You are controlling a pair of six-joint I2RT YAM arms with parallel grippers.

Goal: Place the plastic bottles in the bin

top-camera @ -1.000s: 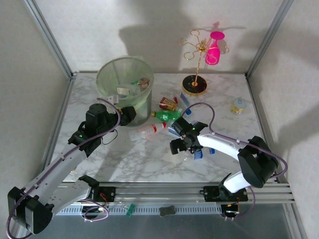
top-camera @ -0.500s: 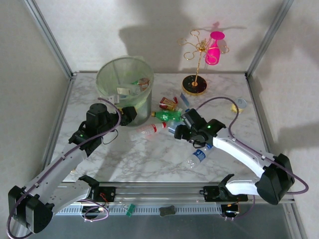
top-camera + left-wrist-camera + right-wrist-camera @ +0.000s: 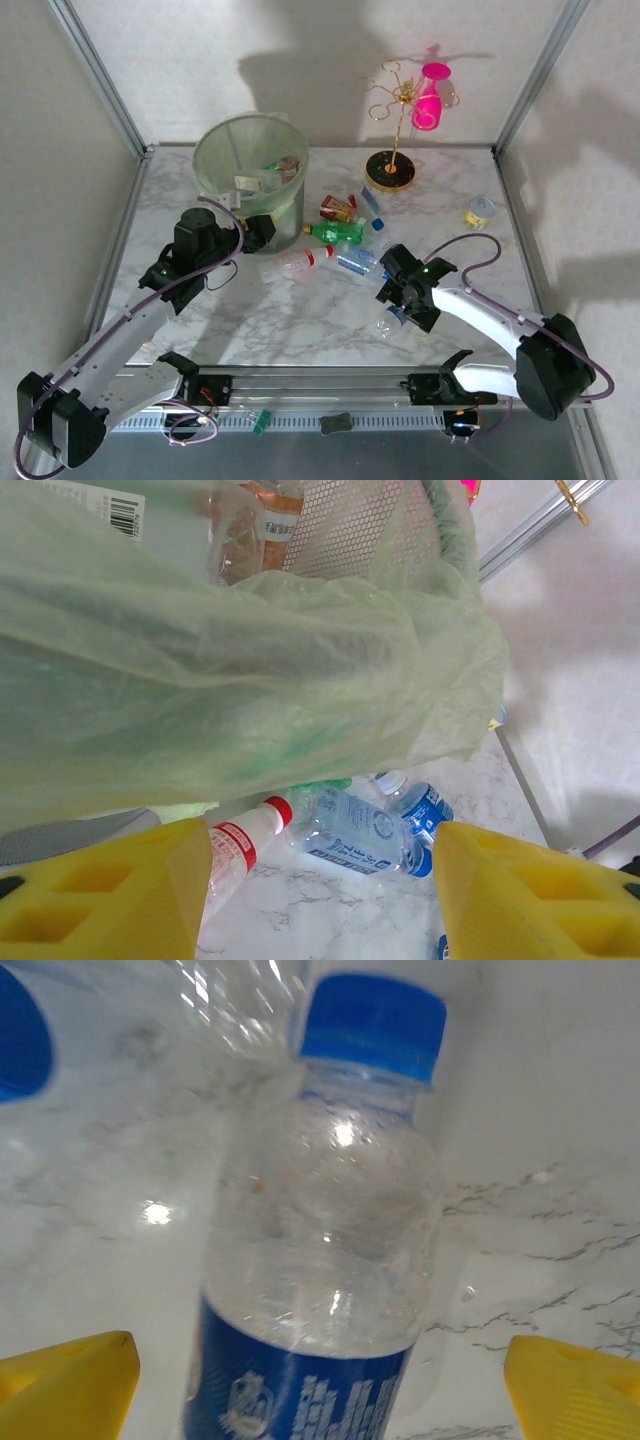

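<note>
The right gripper [image 3: 320, 1385] has its jaws spread wide, with one yellow finger [image 3: 65, 1380] on each side of a small clear plastic bottle with a blue cap and blue label [image 3: 320, 1250]. This bottle lies on the white marbled table top [image 3: 540, 1190] midway between the two fingers, its cap pointing away from them. Bare marble shows between each fingertip and the bottle's wall, so the fingers are released and grasp nothing. Beyond the finger at the left of the wrist view, a second blue cap [image 3: 18, 1045] sits at the edge.

The left gripper [image 3: 320, 900] is also unclenched. Its yellow fingers [image 3: 110, 890] are well apart with nothing between them. Just ahead of and above the fingertips rises the large round translucent grey-green bin [image 3: 350, 525], its pale bag liner [image 3: 250, 670] hanging down over the wall. I cannot tell whether a finger touches the liner.

Under the liner's hem, ahead of the gap between the fingers, two more bottles lie on the marble. A clear bottle with a red cap [image 3: 245, 845] is close to the finger at the left of that view. A clear bottle with a blue-printed label [image 3: 355, 835] lies nearer the other finger.
</note>
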